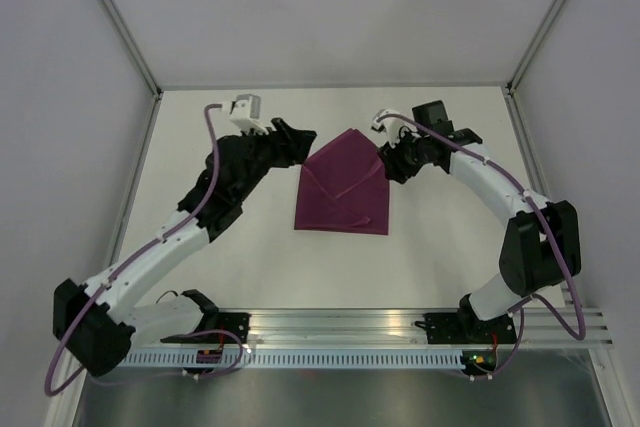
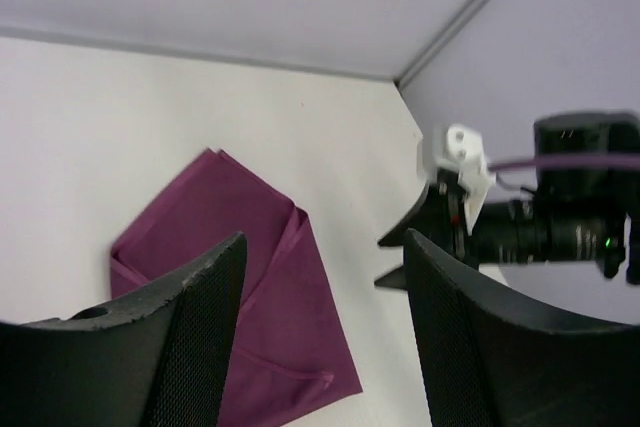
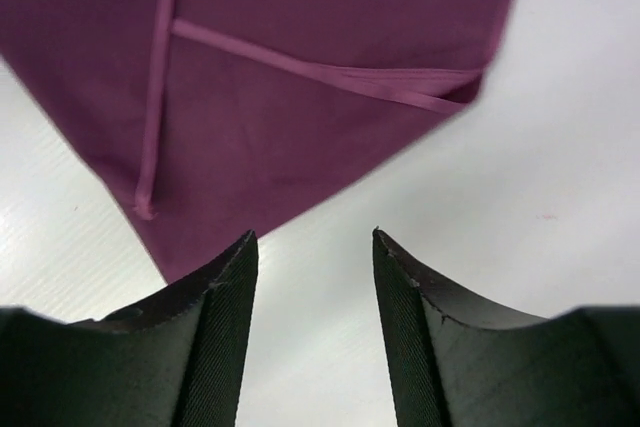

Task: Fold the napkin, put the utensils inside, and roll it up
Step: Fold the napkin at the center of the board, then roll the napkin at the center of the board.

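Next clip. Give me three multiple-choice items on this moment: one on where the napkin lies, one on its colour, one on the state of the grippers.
1. Where does the napkin lie?
A. Flat on the table, between the left gripper and the right gripper
B. Hanging from one arm's fingers
C. Draped over an arm's base

2. What colour is the napkin?
A. Green
B. Plum purple
C. White

3. How do the grippers stand?
A. Both shut on the cloth
B. One shut, one open
C. Both open, holding nothing

Answers:
1. A: the top view shows it folded on the table with one gripper at each side.
2. B: it is purple in all three views.
3. C: each wrist view shows cloth and table through a wide gap between the fingers.
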Available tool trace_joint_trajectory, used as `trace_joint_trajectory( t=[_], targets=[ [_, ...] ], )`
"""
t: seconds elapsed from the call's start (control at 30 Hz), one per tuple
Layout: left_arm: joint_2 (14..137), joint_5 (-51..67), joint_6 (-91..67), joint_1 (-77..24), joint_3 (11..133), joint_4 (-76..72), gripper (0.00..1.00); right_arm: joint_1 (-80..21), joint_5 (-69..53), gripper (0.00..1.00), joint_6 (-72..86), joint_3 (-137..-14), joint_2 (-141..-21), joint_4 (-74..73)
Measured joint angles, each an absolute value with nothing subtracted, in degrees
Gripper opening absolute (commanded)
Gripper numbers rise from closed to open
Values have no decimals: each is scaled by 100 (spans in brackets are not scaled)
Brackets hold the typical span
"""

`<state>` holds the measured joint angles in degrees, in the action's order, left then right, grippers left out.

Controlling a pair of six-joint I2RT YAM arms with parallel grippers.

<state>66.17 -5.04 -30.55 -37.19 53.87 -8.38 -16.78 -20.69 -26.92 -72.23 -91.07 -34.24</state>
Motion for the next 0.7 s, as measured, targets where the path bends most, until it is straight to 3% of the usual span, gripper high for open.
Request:
trace_joint_trajectory(
  t=[0.2,0.43,0.5,0.7],
  targets=[
    [5594,-1247,-3175,-3640,4740,-676,69,-2506,-2117,60,-3424,-6508,-8971,-3271],
    [5599,-1608,-3277,-3645,4062,-183,69,-3140,-1966,65,-3948,-6097,-8849,-3002],
    [5629,-1656,-3315,-3645,4016,-130,69,-3402,-1946,71,-4086,-6014,-8783,-2934],
    [5583,-1802,-3468,-3645,3863,-137,68,-3913,-1944,71,-4466,-5658,-8731,-2749]
  ],
)
